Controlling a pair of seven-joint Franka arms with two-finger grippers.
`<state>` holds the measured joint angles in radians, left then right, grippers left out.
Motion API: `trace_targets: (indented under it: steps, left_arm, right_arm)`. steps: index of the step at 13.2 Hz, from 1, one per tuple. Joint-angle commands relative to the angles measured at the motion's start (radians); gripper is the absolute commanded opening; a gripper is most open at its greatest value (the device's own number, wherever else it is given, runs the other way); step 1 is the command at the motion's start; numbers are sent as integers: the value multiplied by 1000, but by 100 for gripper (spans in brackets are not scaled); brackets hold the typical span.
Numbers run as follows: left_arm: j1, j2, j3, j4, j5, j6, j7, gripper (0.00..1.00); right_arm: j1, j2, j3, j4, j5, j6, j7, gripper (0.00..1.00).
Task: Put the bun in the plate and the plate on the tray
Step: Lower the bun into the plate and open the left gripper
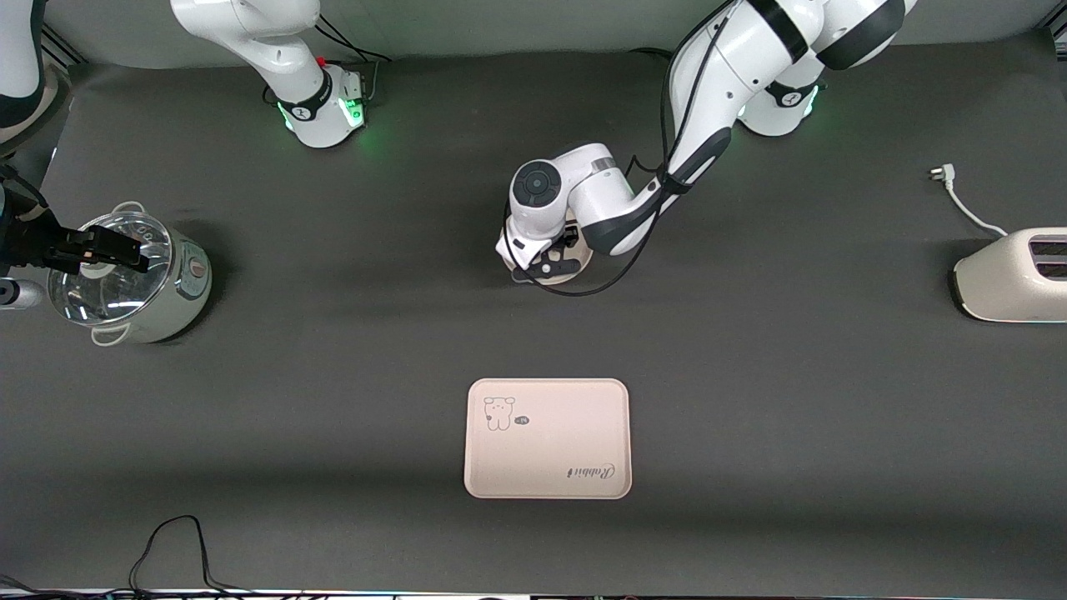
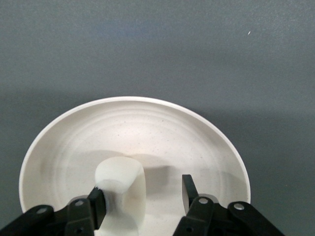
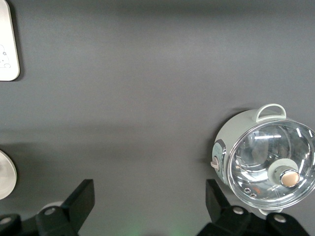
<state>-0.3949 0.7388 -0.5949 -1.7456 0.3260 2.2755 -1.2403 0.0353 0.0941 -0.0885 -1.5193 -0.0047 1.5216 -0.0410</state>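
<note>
I see the tray (image 1: 548, 438) low in the frame's centre on the counter (image 1: 333, 400). The plate (image 2: 162, 132) sits mid-frame under my left gripper (image 2: 142, 196), parted around the bun (image 2: 123, 189) in the plate. My right gripper (image 3: 147, 206) waits, released, over the pot (image 3: 266, 164).

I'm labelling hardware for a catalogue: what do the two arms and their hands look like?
Both arms are glossy white with rounded shells and black joint bands; green lights glow at their bases, and black cables run along the left arm. The left hand and the right hand each have two black, flat-tipped fingers on black brackets with small round screw holes.
</note>
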Motion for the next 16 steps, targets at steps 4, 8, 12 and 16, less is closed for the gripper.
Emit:
trace_targets:
  steps: [4,8,12,16]
  left_arm:
    - [-22,-24,18,-18,16,13,-25,66]
    - [-24,-24,18,-18,15,13,-27,67]
    - [-25,-25,18,-17,15,13,-27,86]
    - [-19,-47,15,-15,15,-7,-28,100]
  right_arm:
    - [8,-5,-5,-1,-17,-4,10,100]
    - [9,-5,-5,-1,-15,-4,10,100]
    - [11,-10,-2,-1,-15,-6,10,100]
    - [11,-10,0,-1,-15,-6,10,100]
